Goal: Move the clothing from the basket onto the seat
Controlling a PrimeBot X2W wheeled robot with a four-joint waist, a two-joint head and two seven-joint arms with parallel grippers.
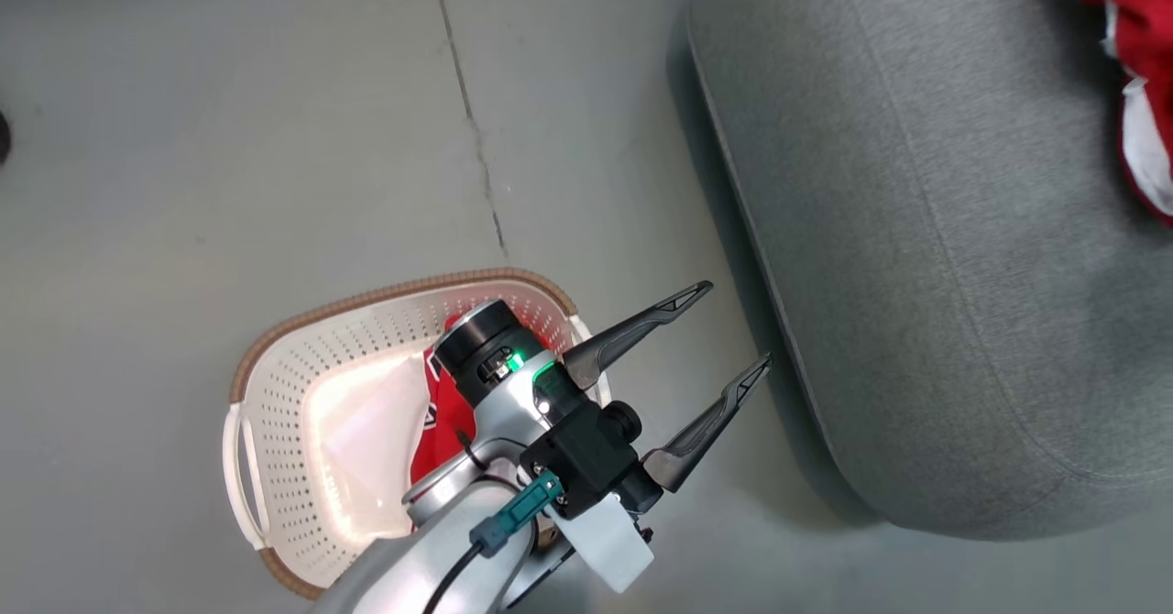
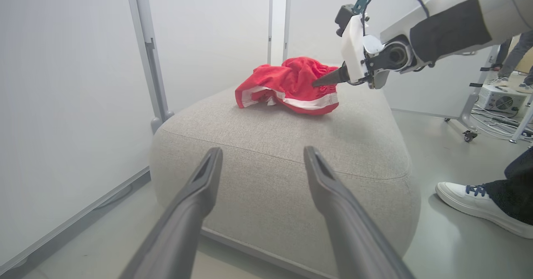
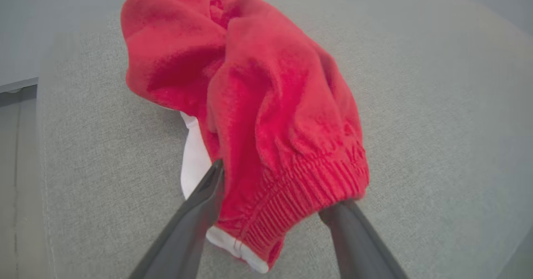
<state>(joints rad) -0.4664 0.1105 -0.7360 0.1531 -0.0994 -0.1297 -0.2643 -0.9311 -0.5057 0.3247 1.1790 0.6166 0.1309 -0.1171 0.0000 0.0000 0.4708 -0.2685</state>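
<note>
shorts (image 2: 291,83) on seat (image 2: 266,141) | garment (image 1: 443,422) left in basket (image 1: 275,385), lower left | left claw (image 1: 735,324) wide, empty | right claw (image 3: 275,186) wide astride shorts

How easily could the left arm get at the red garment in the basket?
Probably yes: the left gripper, jaws open and empty, is just past the basket rim, and the red garment lies uncovered inside. It must turn downward first.

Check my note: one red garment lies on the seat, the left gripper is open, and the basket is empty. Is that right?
The basket is not empty: the head view shows another red garment still inside it. The rest stands: one red garment lies on the seat and the left gripper is open.
</note>
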